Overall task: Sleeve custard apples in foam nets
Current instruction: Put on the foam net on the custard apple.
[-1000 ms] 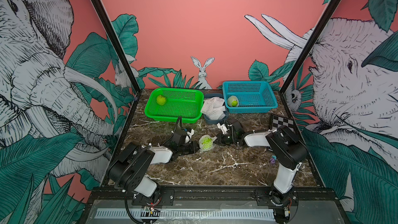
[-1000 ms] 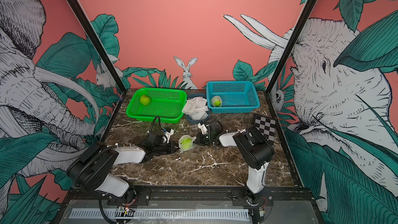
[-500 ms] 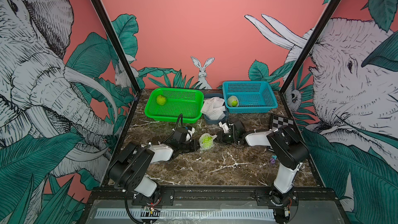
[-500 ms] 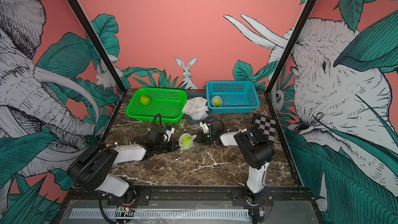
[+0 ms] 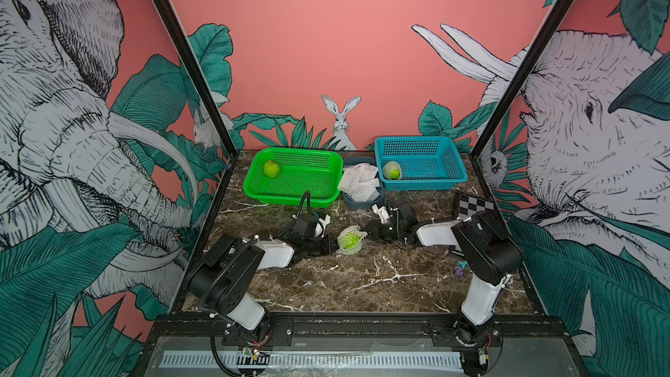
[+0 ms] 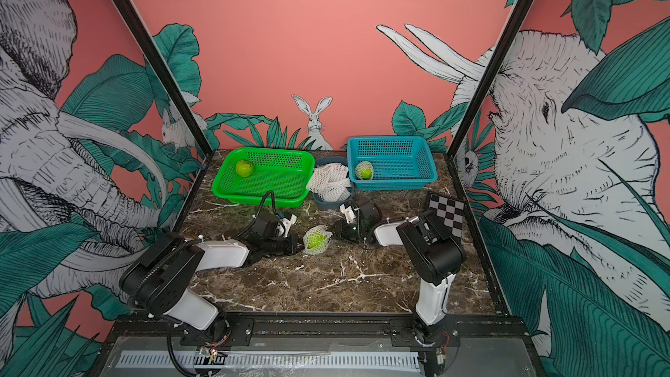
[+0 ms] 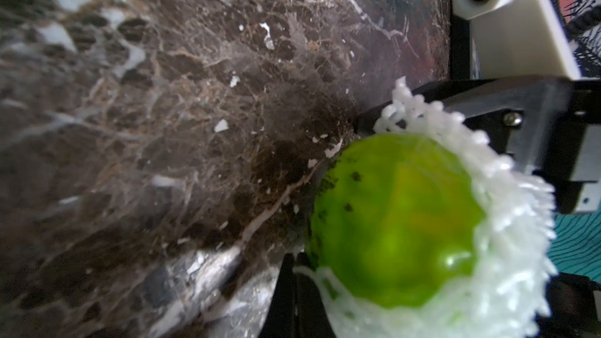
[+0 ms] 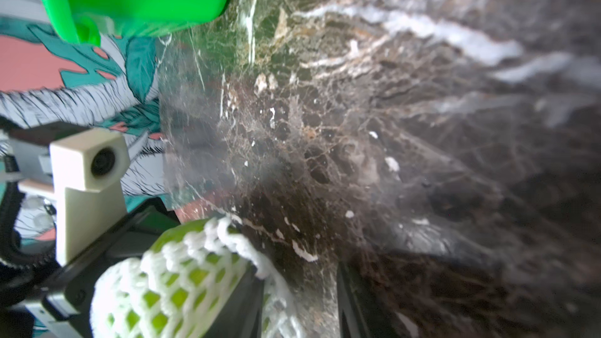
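A custard apple lies mid-table inside a white foam net. My left gripper is shut on a strand of that foam net's edge, beside the bare green face of the custard apple. My right gripper is open on the other side, with the loose end of the foam net lying between its fingers. A bare custard apple sits in the green basket. A sleeved one lies in the blue basket.
Spare foam nets fill a small grey-blue tub between the two baskets at the back. A checkerboard card lies at the right edge, and a small purple piece sits near the right arm's base.
My right gripper has opened and released the net's end. The left gripper stays shut on the net and has shifted slightly towards the fruit.
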You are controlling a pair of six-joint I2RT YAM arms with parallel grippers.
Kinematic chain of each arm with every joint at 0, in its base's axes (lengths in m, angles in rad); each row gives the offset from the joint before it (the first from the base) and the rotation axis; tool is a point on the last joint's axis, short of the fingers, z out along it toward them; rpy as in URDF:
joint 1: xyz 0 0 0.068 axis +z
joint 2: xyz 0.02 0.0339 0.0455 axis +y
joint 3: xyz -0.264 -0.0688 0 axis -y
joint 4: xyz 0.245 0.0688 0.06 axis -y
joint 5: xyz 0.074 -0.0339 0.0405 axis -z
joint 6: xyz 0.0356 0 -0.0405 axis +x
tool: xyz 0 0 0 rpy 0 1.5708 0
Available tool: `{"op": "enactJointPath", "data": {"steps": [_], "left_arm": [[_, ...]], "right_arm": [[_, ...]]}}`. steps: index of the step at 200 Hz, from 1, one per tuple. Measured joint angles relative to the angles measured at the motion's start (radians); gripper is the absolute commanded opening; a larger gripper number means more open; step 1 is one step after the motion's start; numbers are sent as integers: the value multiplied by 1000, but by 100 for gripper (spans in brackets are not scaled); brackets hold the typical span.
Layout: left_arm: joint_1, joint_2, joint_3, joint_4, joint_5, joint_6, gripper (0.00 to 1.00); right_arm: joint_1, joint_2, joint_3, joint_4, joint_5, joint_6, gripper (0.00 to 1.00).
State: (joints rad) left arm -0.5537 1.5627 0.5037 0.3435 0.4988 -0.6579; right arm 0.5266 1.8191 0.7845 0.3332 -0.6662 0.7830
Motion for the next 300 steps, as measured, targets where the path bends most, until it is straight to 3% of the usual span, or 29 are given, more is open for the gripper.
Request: {"op": "enactJointPath", "data": {"steps": [13,41,115,182,236,267,300], "left_arm": [[0,2,0,0,2,0,0],[0,3,1,-2,2,0,0],[0,2,22,-31,-1,-1,0],[0,2,42,-47,-3,-3,0],[0,2,42,-36,-2,-24,0],[0,2,42,-30,-2,-31,0],[0,3,42,-27,-2,-32,0]], "right_arm": [[-5,-16,-12,-7,6,-6,45],[-23,-38,-21,-29,13,-16,56],[-78,-66,-21,-78,35,-34,57],[-78,-66,-59,-24,5,2,42],[-58,-56,-161,234,-67,188,45],[-40,-3,-163,402,-98,293,36],[-25,20,-154,423,-103,327,23]]}}
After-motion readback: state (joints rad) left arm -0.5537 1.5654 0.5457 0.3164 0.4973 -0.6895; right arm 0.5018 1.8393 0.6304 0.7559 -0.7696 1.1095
